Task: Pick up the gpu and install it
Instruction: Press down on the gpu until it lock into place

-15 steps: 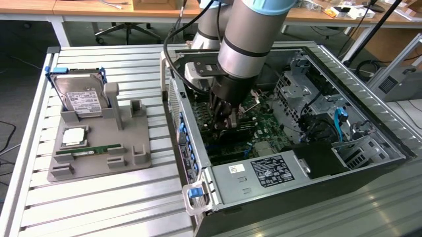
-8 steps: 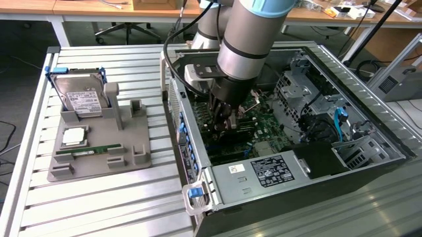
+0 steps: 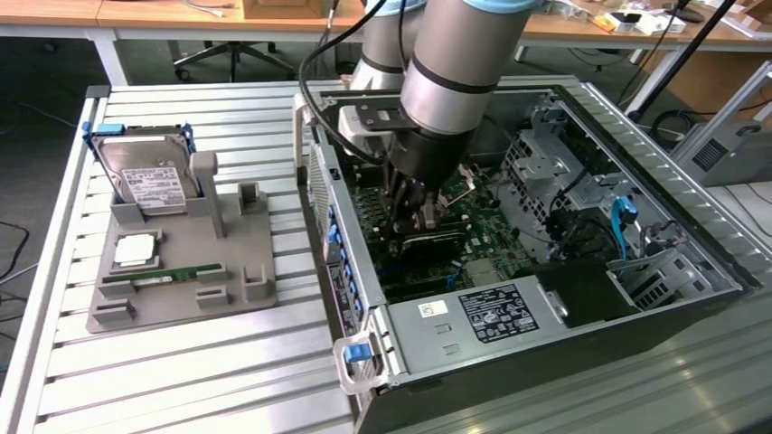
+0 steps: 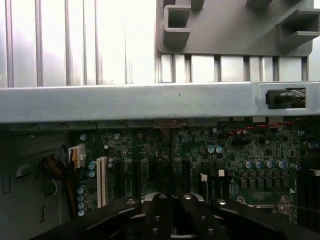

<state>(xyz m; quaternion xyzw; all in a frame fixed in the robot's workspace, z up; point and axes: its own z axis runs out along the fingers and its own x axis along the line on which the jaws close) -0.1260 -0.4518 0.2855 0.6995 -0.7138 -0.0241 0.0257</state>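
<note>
The gripper (image 4: 172,212) reaches down over the green motherboard (image 4: 200,160) inside the open computer case, its two dark fingers (image 4: 159,215) pressed together with no gap between them. Whether a card sits between them cannot be told from this view. On the board stand a white slot (image 4: 102,181) beside several dark slots, rows of small blue-topped capacitors (image 4: 260,164), and a bundle of coloured wires (image 4: 56,167) running to a white connector. The case's grey metal side wall (image 4: 125,102) crosses beyond the board, with a dark latch (image 4: 285,97) set in it. Past the wall lies a ribbed aluminium table (image 4: 75,45) bearing a grey moulded parts holder (image 4: 235,25).
</note>
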